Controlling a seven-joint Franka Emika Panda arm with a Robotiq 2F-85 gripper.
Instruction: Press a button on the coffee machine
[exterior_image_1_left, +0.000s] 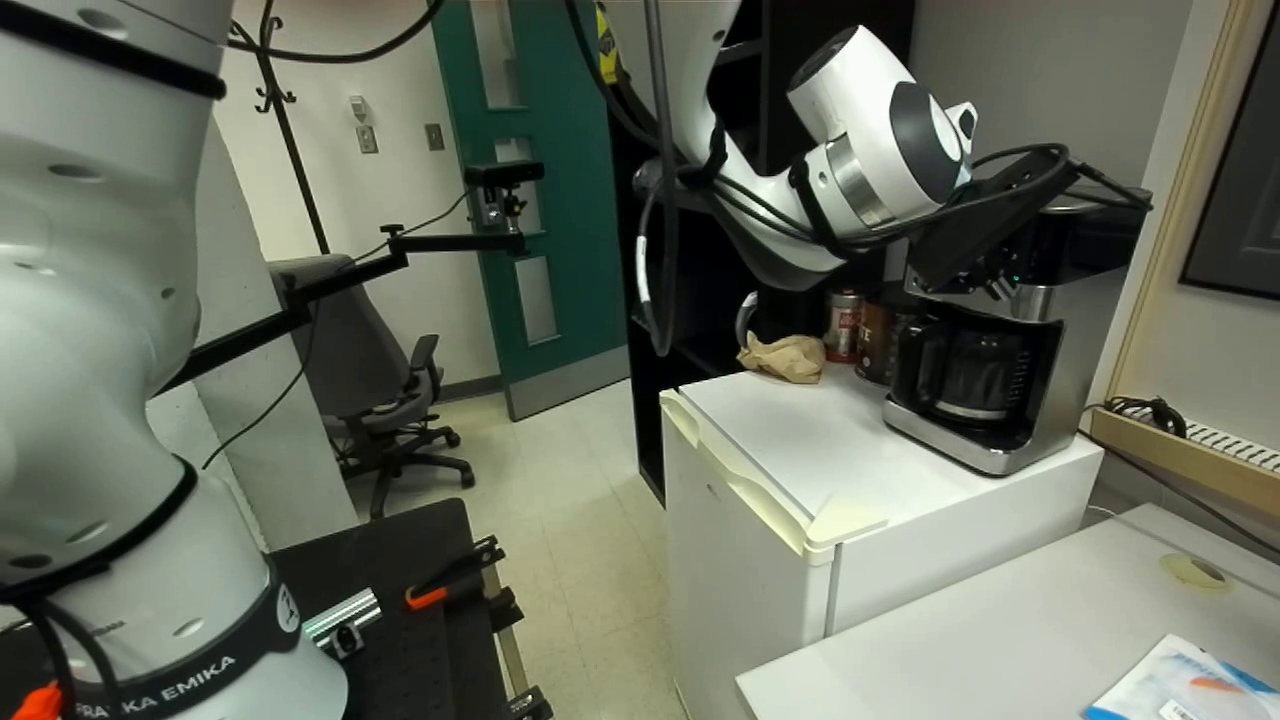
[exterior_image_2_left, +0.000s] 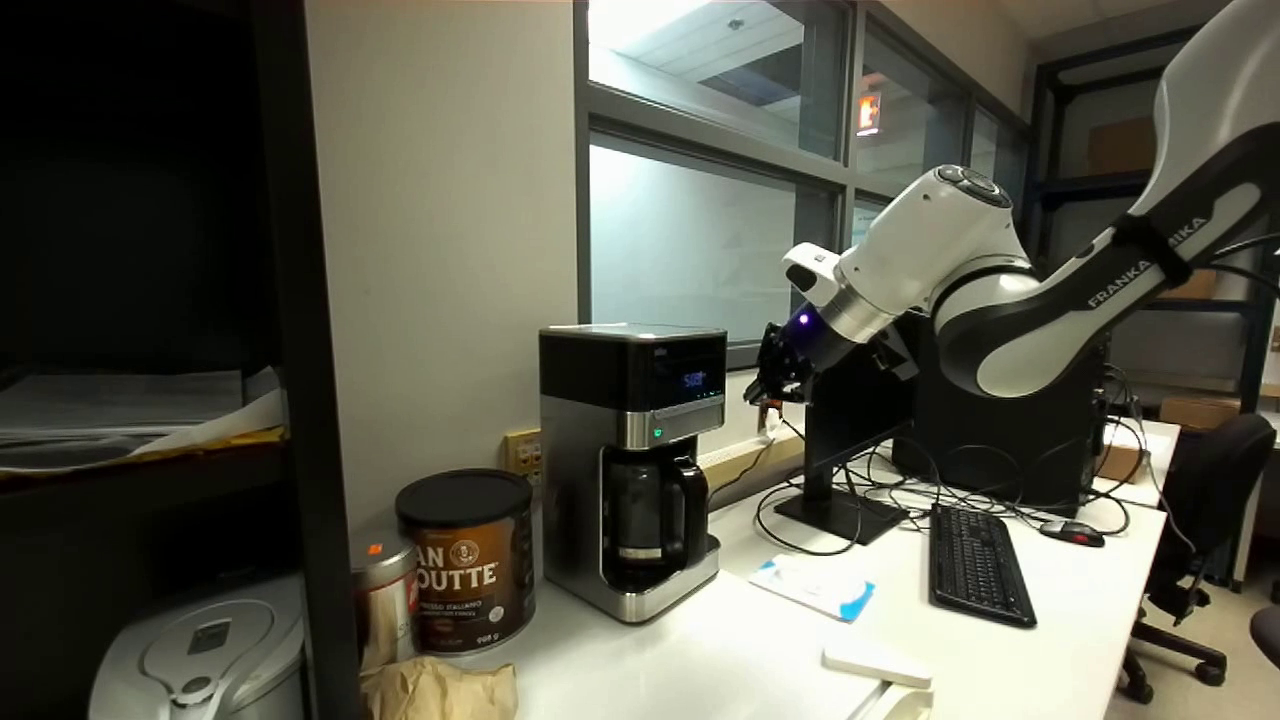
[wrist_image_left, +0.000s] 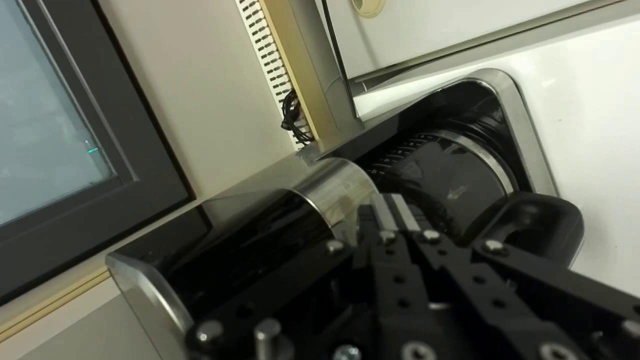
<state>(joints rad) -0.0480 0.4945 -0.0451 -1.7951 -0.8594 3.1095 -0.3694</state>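
Observation:
The coffee machine (exterior_image_1_left: 1085, 355) stands on the white mini fridge (exterior_image_1_left: 760, 440). It is black and silver with a dark glass carafe (exterior_image_1_left: 985, 375). In an exterior view its front (exterior_image_2_left: 672, 390) shows a lit blue display and a green light on the silver band. My gripper (exterior_image_1_left: 1000, 288) is in front of the machine's upper front. In an exterior view the gripper (exterior_image_2_left: 752, 395) shows apart from the machine, at its right. In the wrist view the gripper (wrist_image_left: 395, 200) is shut and empty, its tips over the silver band (wrist_image_left: 335, 187) and carafe (wrist_image_left: 445, 175). The buttons cannot be made out.
A brown coffee can (exterior_image_2_left: 470, 560) and a crumpled paper bag (exterior_image_2_left: 440, 688) stand beside the machine. A dark monitor (exterior_image_2_left: 850, 420), keyboard (exterior_image_2_left: 980, 565) and blue-white packet (exterior_image_2_left: 815, 588) are on the desk. A wall and window frame (wrist_image_left: 150, 150) are close behind the machine.

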